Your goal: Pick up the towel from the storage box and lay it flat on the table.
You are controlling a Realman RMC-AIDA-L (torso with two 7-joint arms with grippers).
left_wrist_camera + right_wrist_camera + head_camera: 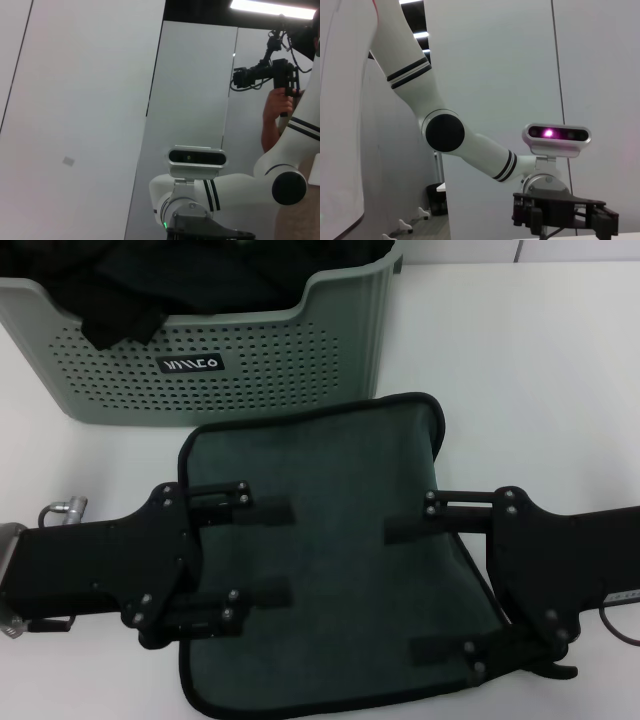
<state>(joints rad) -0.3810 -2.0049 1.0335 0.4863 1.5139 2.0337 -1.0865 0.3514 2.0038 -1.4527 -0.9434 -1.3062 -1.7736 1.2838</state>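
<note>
The towel (335, 540) lies spread on the white table (540, 370), dark grey-green face up, black edging all round; its yellow face is hidden. The storage box (250, 380), grey-green with perforated walls and a black label, stands behind it at the back left. My left gripper (272, 552) is open over the towel's left part, fingers pointing inward. My right gripper (415, 590) is open over its right part. Neither holds anything. Both wrist views show only the room and my body, not the towel.
Plain black cloths (150, 290) fill the box and hang over its dipped rim. Bare table shows to the right of the box and left of the towel. In the left wrist view a person (277, 115) holds a camera rig.
</note>
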